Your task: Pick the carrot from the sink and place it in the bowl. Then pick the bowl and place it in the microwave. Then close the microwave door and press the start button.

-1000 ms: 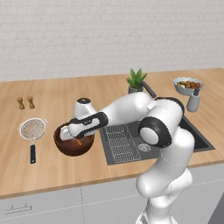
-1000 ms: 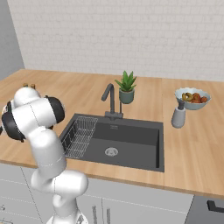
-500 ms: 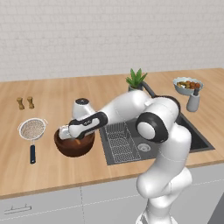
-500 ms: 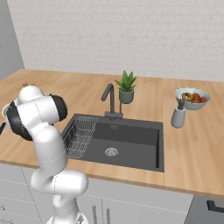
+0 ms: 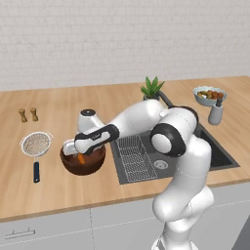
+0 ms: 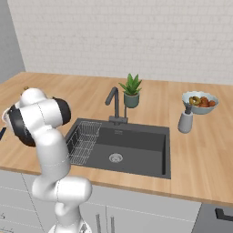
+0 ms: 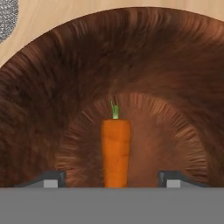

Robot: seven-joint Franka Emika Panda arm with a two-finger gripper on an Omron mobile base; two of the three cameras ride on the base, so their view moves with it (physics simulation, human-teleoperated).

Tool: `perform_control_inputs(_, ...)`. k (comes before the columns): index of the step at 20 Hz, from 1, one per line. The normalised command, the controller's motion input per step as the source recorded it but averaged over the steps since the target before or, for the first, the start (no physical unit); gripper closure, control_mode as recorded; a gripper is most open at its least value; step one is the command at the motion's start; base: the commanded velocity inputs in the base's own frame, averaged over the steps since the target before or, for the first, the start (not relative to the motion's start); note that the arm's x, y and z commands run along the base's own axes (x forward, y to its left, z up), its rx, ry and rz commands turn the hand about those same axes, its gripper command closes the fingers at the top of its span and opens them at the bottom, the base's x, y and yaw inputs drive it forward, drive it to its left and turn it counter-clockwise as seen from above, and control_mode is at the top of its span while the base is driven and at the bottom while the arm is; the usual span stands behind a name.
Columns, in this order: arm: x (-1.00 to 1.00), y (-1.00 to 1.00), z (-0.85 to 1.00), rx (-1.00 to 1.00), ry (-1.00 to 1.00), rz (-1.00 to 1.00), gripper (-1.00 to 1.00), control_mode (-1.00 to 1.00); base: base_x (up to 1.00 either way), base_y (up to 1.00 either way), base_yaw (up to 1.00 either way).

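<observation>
The gripper (image 7: 112,178) has opened over the bowl (image 5: 83,163); its fingertips (image 7: 52,178) now stand clear of the carrot (image 7: 116,151) on both sides.

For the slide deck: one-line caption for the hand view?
Jaws open on either side of the carrot, which lies in the wooden bowl.

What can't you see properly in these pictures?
- The carrot's lower end: cut off at the bottom of the hand view, so whether it rests on the bowl's floor is unclear.
- The carrot in the left base view: mostly hidden behind the open hand.
- The strainer: cut off by the hand view's corner.
- The two small brown things on the counter: too small to identify.
</observation>
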Motion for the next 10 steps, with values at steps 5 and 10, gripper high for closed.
perform_control_inputs(5, -0.09, -0.03, 0.37, 0.00, 0.00, -0.02, -1.00, -1.00, 0.00, 0.00, 0.00)
perform_control_inputs(10, -0.03, -0.28, 0.11, 0.00, 0.00, -0.04, -1.00, -1.00, 0.00, 0.00, 0.00)
